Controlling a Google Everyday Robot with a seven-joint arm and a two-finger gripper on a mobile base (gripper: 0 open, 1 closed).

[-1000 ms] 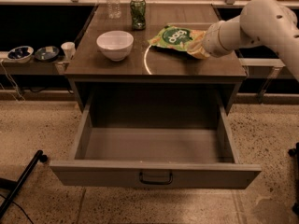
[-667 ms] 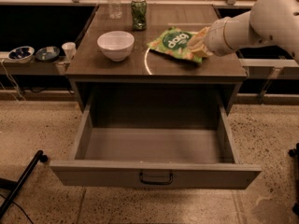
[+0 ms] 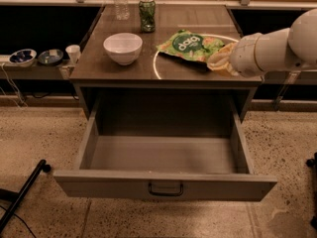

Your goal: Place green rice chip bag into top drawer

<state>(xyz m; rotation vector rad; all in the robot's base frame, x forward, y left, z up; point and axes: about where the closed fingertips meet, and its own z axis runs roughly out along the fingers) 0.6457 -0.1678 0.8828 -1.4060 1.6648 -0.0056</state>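
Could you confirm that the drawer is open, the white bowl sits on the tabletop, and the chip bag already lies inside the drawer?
Not quite: the camera view shows the bag up on the tabletop, to the right of the bowl, not inside the drawer. The gripper is at the bag's right end. The drawer is indeed open, and the bowl does sit on the tabletop.

On the table (image 3: 99,66), the can (image 3: 146,14) stands at the bowl's (image 3: 123,47) 1 o'clock, the bottle (image 3: 120,1) at 12. The chip bag (image 3: 190,45) is at the bowl's 3 o'clock, the gripper (image 3: 220,63) at the bag's 4 o'clock edge. The drawer (image 3: 166,185) stands open below, toward 6.
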